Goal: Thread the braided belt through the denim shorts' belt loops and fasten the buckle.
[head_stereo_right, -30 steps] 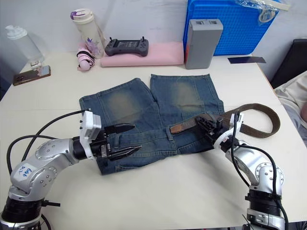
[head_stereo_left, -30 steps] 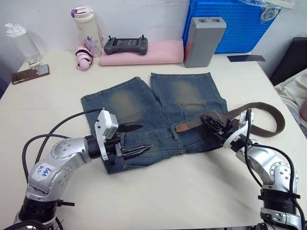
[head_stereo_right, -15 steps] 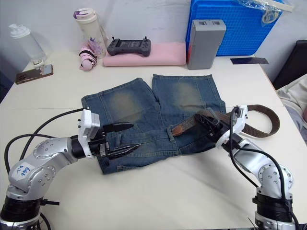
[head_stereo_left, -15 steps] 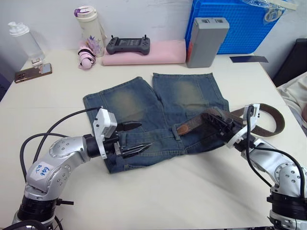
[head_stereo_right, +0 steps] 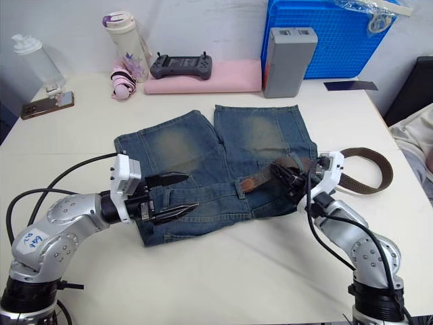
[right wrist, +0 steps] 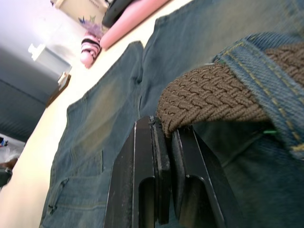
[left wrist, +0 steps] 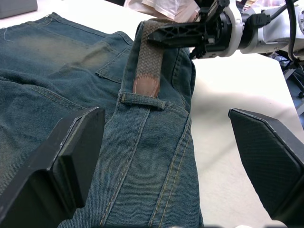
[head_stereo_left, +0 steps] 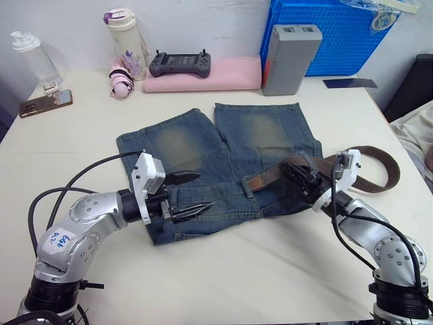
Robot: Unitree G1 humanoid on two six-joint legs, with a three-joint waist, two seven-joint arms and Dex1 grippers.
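The denim shorts lie flat mid-counter, blue crate and pink pad behind. The right gripper has its jaws pinching the braided belt at the waistband; the left gripper has its jaws spread.

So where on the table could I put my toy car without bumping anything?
The near strip of table in front of the denim shorts, between the two arms, is bare. So is the left part, between the phone and the shorts. The back edge is crowded: bottles, a controller on a pink pad, a grey box.
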